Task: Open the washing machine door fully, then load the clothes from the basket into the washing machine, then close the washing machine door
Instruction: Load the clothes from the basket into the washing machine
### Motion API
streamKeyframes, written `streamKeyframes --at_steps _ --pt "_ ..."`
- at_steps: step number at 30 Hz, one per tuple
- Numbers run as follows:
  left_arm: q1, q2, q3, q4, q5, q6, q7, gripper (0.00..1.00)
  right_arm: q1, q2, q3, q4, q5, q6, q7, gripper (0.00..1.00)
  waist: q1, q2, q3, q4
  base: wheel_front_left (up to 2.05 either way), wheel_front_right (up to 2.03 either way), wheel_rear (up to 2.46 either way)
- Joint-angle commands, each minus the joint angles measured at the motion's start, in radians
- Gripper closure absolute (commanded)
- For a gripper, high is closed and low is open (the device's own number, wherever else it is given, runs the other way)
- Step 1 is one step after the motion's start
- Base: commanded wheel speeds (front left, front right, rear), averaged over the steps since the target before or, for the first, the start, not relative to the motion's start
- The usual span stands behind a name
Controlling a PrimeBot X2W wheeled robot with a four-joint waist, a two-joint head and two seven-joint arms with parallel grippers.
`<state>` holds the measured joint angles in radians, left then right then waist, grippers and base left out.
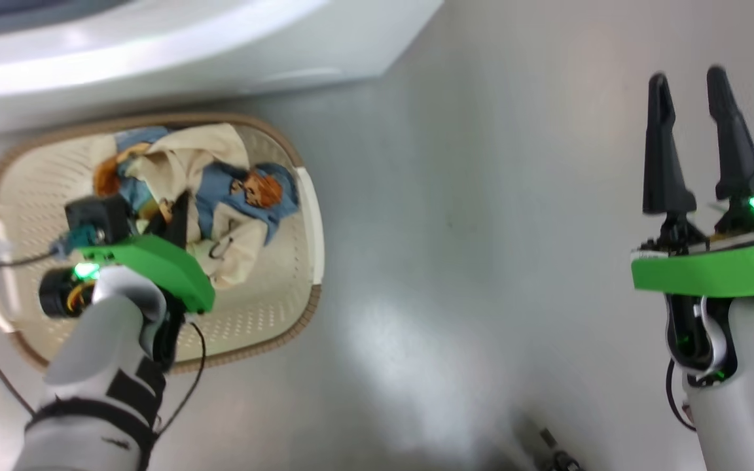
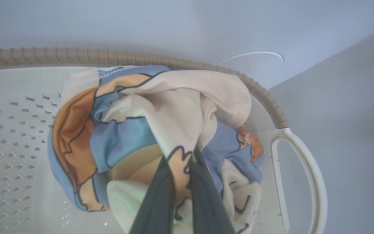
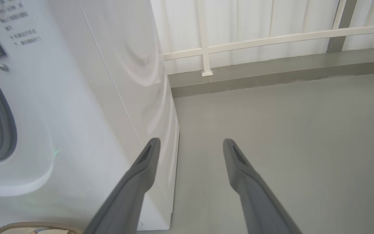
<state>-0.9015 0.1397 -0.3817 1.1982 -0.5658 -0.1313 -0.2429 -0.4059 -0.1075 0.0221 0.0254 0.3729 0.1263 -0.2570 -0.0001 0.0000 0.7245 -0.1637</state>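
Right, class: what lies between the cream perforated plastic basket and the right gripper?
Bare grey floor separates the cream perforated basket from the right gripper, shown in the head view.

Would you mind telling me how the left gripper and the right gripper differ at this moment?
The left gripper is shut on the clothes; the right gripper is open and empty. The left gripper reaches down into the basket; the right gripper hangs over the floor beside the washing machine. Both have long dark fingers.

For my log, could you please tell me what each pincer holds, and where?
Left pincer grips the clothes by an upper fold; right pincer holds nothing.
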Motion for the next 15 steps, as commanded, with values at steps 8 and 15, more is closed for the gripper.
streamKeyframes --at_steps 8,15 --pt "0.140 0.057 0.030 -0.150 -0.007 0.001 -0.018 1.00 0.089 -0.020 0.007 0.000 0.001 0.004 -0.005 0.00 0.0001 0.0000 -0.196 0.071 0.00 0.00 0.00" --pt "0.269 0.062 0.107 -0.301 0.082 0.001 -0.019 1.00 0.156 -0.027 0.001 0.019 0.000 0.004 -0.005 0.00 0.0001 0.0000 -0.310 0.093 0.00 0.00 0.00"
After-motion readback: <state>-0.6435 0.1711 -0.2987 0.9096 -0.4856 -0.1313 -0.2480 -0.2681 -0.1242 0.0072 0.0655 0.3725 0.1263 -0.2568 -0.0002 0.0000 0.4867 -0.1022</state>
